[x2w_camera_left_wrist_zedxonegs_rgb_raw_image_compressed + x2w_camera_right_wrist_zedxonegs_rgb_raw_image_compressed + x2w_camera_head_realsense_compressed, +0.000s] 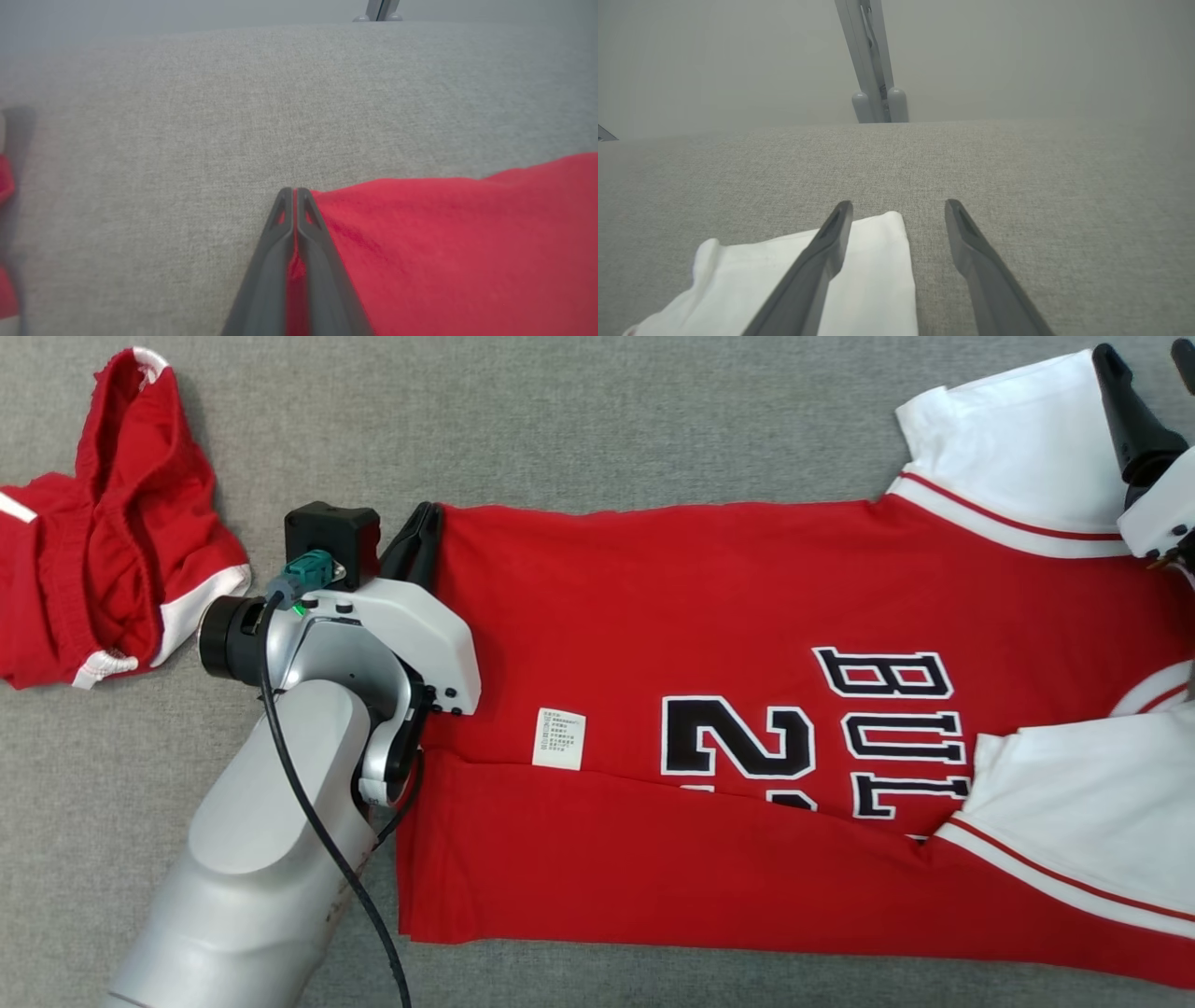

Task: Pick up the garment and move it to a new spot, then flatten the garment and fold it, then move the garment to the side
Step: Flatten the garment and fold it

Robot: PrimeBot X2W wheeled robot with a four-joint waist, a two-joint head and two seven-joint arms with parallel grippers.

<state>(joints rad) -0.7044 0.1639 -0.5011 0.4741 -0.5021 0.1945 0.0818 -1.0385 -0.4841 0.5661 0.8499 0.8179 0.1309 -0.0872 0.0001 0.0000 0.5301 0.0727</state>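
Found the red Bulls jersey (pixel 653 597) spread sideways on the grey fabric surface (pixel 560 420), with the hem toward the left gripper (pixel 422 543) and the collar end out to the right. Judged the pick-up, the move and the flattening as done, going by how smooth and nearly wrinkle-free it lay. Judged the first lengthwise fold as done too, going by the near long edge turned over the front, covering the foot of the printed number, with the care label (pixel 558 739) exposed at the crease and the near white sleeve (pixel 1074 803) laid across the lettering.

Saw the left gripper clamped tight on the far hem corner, with red cloth pinched between its fingers in the left wrist view. Saw the right gripper (pixel 1153 383) spread wide at the far white sleeve (pixel 1008 429), with one finger over the sleeve's end and the other over bare surface, gripping nothing.

Read that as preparation for the far side's fold, with one corner taken and the sleeve end not yet. Reckoned as left to do: bringing the far edge over, folding across the length, then shifting the bundle aside. Noted red shorts (pixel 103 523) crumpled well apart beyond the hem.
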